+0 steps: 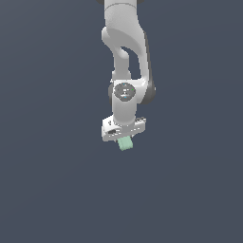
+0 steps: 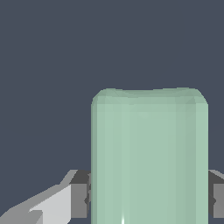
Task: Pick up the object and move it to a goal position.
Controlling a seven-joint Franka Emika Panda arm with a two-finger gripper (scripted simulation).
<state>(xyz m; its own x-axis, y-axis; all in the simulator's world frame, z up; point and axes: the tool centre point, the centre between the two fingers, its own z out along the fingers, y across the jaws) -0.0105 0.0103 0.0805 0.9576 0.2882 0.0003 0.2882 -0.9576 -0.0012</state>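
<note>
The object, a small pale mint-green block (image 1: 125,144), sticks out below my white gripper (image 1: 124,138) in the exterior view, near the middle of the picture. In the wrist view the block (image 2: 148,157) fills much of the frame, and the grey fingers (image 2: 78,200) press on both of its sides. The gripper is shut on the block. The block's upper part is hidden between the fingers. I cannot tell from these views how high the block is above the floor.
The white arm (image 1: 124,52) comes down from the top of the exterior view. Around it there is only a plain dark blue-grey surface (image 1: 47,190). No goal marker shows.
</note>
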